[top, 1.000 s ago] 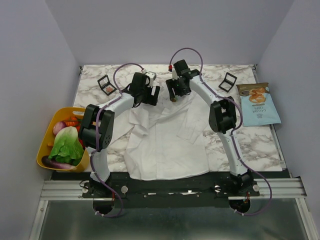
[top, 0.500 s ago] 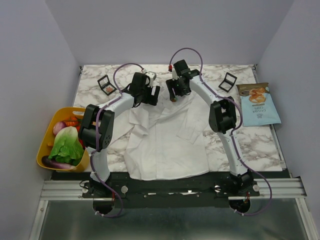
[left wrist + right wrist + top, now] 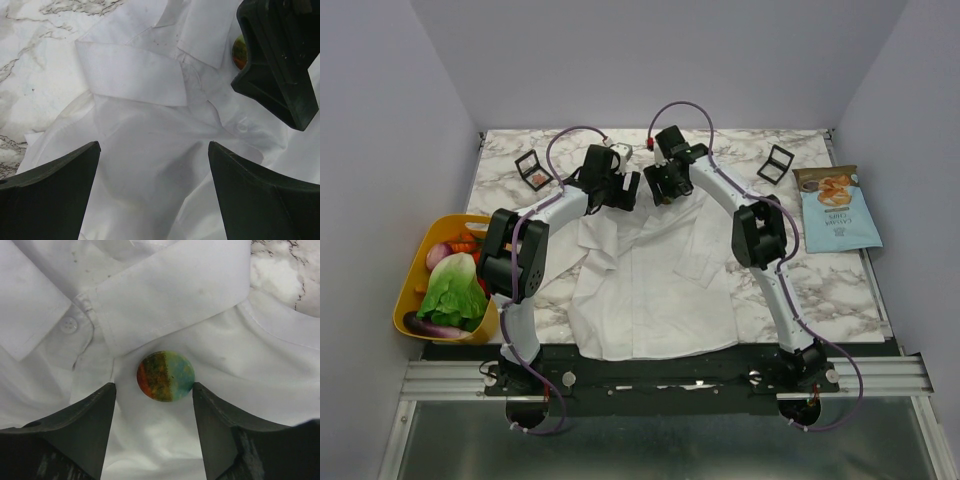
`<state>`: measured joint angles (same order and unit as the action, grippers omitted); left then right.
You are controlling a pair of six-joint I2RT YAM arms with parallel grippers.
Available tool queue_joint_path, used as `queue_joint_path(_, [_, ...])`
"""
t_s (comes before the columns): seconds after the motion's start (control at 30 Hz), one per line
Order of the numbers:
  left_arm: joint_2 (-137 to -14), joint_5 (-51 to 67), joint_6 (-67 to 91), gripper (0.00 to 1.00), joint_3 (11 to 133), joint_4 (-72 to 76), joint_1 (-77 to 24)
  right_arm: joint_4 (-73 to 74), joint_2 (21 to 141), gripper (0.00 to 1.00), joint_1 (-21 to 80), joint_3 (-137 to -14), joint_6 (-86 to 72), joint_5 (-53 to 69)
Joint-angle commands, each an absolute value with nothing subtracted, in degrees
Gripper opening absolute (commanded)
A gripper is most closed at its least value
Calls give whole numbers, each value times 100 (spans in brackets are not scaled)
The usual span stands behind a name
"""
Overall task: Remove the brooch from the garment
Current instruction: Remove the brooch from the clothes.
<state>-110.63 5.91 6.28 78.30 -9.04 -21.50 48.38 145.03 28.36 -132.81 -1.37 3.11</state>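
right gripper [image 3: 154, 386] apart, straddling brooch [image 3: 166, 375] at garment [image 3: 200, 285] collar, contact unclear | left gripper [image 3: 152, 147] wide apart, empty | brooch partly visible in top view

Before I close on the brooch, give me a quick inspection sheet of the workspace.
Surface: white marble-pattern table.
Job's things: white shirt spread out; brooch sits by its collar.
Clutter: two palettes, snack bag, basket of vegetables.
Pincers: left pincer open over shirt; right pincer open, straddling brooch.
Cables: purple cables loop above both arms.
Surroundings: plain walls; nothing else seen.
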Motion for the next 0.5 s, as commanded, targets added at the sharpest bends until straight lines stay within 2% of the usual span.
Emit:
queue_joint_path(0.0, [-10907, 668, 642, 99, 7761, -773, -2118, 5036, 14686, 68, 2857, -13298, -61, 88])
queue_joint_path(0.17, [-10916, 703, 668, 99, 7743, -738, -2101, 5071, 14695, 65, 2865, -13272, -61, 123])
queue_joint_path(0.47, [-10890, 721, 642, 99, 7796, -773, -2092, 5028, 14643, 46, 2865, -13193, 123, 150])
